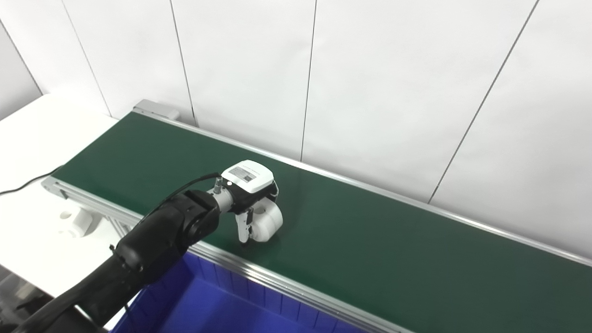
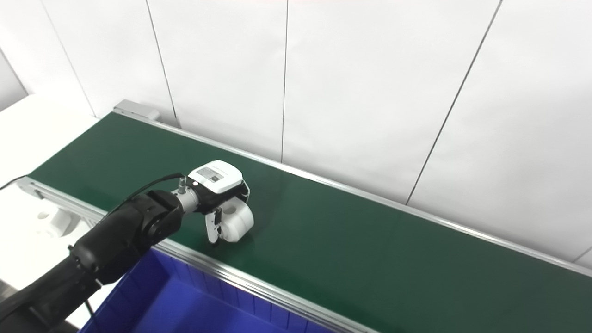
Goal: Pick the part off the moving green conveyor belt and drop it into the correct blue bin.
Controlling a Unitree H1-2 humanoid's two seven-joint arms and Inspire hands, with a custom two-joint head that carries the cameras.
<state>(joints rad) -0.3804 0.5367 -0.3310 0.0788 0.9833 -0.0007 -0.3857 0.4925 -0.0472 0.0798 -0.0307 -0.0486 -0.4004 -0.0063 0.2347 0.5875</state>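
A white rounded part [image 1: 267, 222] with a hole in it rests on the green conveyor belt [image 1: 370, 240] near its front rail. My left hand [image 1: 249, 187] reaches over the belt from the lower left, and its fingers [image 1: 242, 227] are closed around the part from the side. The same grasp shows in the right eye view, with the hand [image 2: 217, 182] at the part [image 2: 237, 221]. A blue bin [image 1: 222, 300] sits below the belt's front rail, under my forearm. My right hand is out of view.
A white table [image 1: 32, 152] stands to the left, with another white part [image 1: 74, 222] and a black cable [image 1: 23, 185] on it. The belt's silver front rail [image 1: 286, 282] separates belt and bin. A white panelled wall rises behind the belt.
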